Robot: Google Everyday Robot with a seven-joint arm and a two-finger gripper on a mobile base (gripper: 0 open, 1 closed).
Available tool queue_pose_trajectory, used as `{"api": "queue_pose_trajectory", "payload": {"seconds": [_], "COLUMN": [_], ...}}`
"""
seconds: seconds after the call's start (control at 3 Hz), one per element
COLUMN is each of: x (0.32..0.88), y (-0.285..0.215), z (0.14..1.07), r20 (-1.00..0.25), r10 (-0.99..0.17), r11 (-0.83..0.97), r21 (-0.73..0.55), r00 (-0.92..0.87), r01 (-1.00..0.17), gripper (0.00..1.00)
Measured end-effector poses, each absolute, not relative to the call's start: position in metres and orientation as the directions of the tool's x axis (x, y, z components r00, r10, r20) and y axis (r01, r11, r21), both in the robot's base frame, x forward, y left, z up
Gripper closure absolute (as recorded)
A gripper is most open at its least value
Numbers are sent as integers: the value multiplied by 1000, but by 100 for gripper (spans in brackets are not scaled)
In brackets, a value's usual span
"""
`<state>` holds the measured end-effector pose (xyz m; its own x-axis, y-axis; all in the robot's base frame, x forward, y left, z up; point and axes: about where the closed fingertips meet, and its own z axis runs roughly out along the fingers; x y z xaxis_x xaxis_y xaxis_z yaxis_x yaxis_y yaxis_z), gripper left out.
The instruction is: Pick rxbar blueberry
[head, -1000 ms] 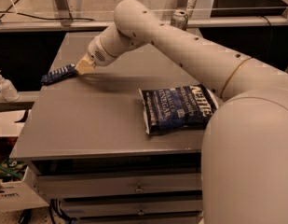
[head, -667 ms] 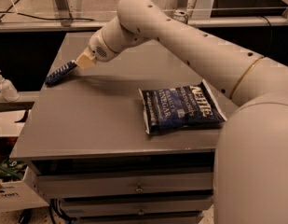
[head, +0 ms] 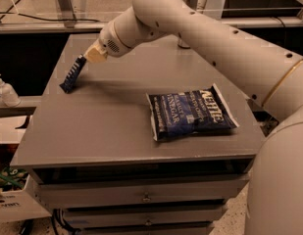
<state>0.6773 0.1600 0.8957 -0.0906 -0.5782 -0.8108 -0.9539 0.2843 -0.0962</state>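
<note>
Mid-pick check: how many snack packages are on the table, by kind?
Snack bar: 1, the rxbar blueberry, tilted, in the gripper near the left edge of the table
Chip bag: 1
Total: 2

tool [head: 91, 56] at far left of table [head: 112, 136], gripping tilted rxbar blueberry [head: 72, 75], chip bag [head: 190, 113] well apart

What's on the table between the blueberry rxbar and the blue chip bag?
Only bare tabletop, as the camera view shows. The gripper, over the table, holds the top end of the tilted rxbar blueberry; the chip bag lies flat.
</note>
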Motion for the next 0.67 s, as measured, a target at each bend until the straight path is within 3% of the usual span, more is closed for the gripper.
{"api": "queue_pose_trajectory", "payload": {"seconds": [0.67], "x": [684], "y": [133], "z": [914], "r20": [-823], "r10": [-562], "r11": [337], "r21": [-140], "r00": [-80], "r01": [-931], "gripper": [100]}}
